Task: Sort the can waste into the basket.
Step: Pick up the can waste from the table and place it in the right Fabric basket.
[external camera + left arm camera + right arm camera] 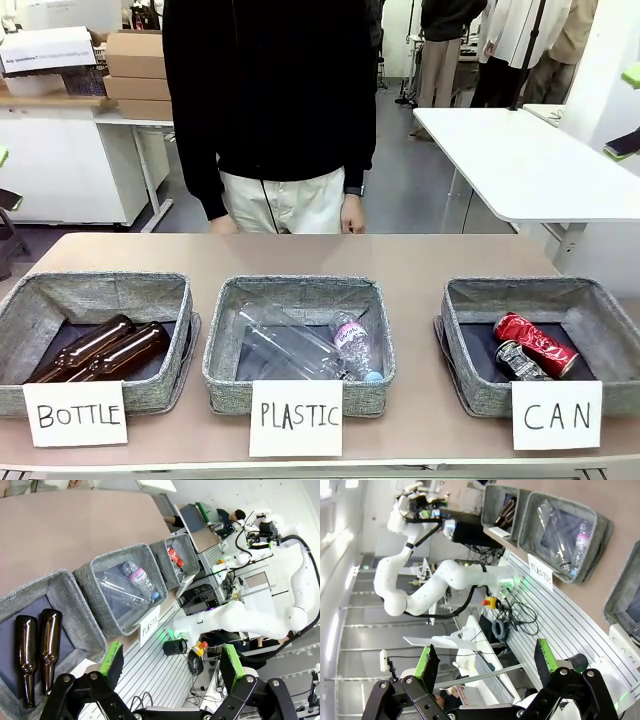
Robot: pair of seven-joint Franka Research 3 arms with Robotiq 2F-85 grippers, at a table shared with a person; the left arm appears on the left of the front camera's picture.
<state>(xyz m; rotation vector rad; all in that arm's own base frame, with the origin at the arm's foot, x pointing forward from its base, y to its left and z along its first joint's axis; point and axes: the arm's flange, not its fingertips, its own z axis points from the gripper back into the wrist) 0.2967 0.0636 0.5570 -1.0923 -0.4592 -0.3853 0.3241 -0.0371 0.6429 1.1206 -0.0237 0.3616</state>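
Three grey woven baskets stand in a row along the near edge of the bench (400, 255), each with a white handwritten sign. The basket signed "CAN" (465, 375), at the robot's right, holds both pieces of can waste: the red crushed can (537, 343) lies diagonally on the dark lining, and the black-and-silver crushed can (518, 361) lies just beside it, touching it on the near side. The middle basket signed "PLASTIC" (225, 375) holds clear plastic bottles (300, 345). The basket signed "BOTTLE" (175, 375), at the robot's left, holds two brown glass bottles (100, 350) side by side. A person (270, 100) stands at the far side, hands hanging at the bench edge. The left claw (172, 662) is open, jaws wide apart and holding nothing, off the bench's near edge. The right claw (485, 662) is likewise open and empty.
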